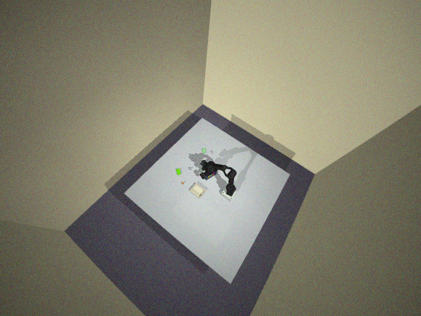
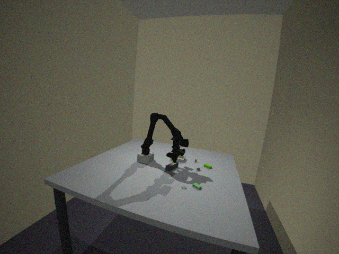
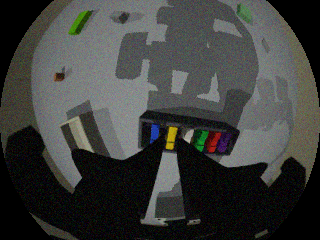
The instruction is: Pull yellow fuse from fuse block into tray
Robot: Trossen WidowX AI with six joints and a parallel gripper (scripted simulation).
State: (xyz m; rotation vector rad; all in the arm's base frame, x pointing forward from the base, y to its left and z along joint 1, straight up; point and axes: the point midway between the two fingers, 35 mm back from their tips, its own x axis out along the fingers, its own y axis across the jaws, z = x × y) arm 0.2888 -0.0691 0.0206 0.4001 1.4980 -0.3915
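Note:
The black fuse block (image 2: pixel 169 168) (image 3: pixel 190 119) stands on the table. The yellow fuse (image 3: pixel 172 132) sits in it between the blue fuse (image 3: pixel 154 132) and the white fuse (image 3: pixel 188 134). My gripper (image 2: pixel 174 161) (image 3: pixel 170 140) points down close above the block, its fingers a narrow gap apart with nothing held. In the wrist view the fingertips lie either side of the yellow fuse's near end; their height over it is hard to tell. In the top view the arm hides the fingertips. The cream tray (image 1: pixel 197 190) (image 2: pixel 181 160) (image 3: pixel 80 135) is empty and stands beside the block.
The block also holds green (image 3: pixel 201 140), red (image 3: pixel 214 141) and purple (image 3: pixel 224 142) fuses. A bright green block (image 1: pixel 178 171) (image 2: pixel 207 166) (image 3: pixel 80 22), a pale green block (image 1: pixel 204 150) (image 2: pixel 197 186) (image 3: pixel 244 13), a small orange thing (image 1: pixel 183 182) (image 3: pixel 59 76) and small grey pieces lie farther out.

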